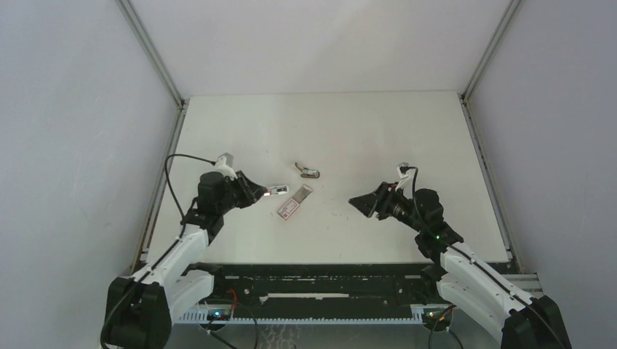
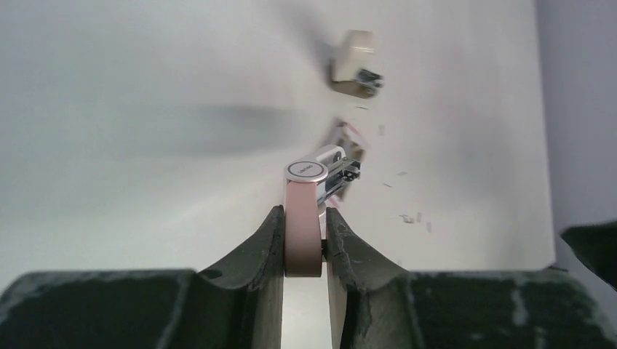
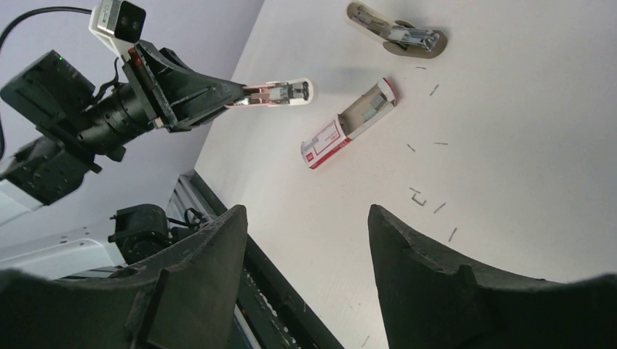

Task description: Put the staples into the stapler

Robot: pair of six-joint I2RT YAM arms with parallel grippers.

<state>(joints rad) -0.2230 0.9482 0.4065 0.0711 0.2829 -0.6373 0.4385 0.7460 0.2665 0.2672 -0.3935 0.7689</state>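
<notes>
My left gripper is shut on the stapler, a tiny pink-sided one with a silver metal front. It holds the stapler level above the table, nose pointing right. Just beyond that nose lies the staples box, white with red print, its tray slid partly out. In the left wrist view the stapler hides most of the box. My right gripper hangs open and empty to the right of the box, well apart from it.
A second small hinged piece, beige and dark grey, lies farther back. Several loose staples are scattered right of the box. The table's near edge and the arms' black rail run below.
</notes>
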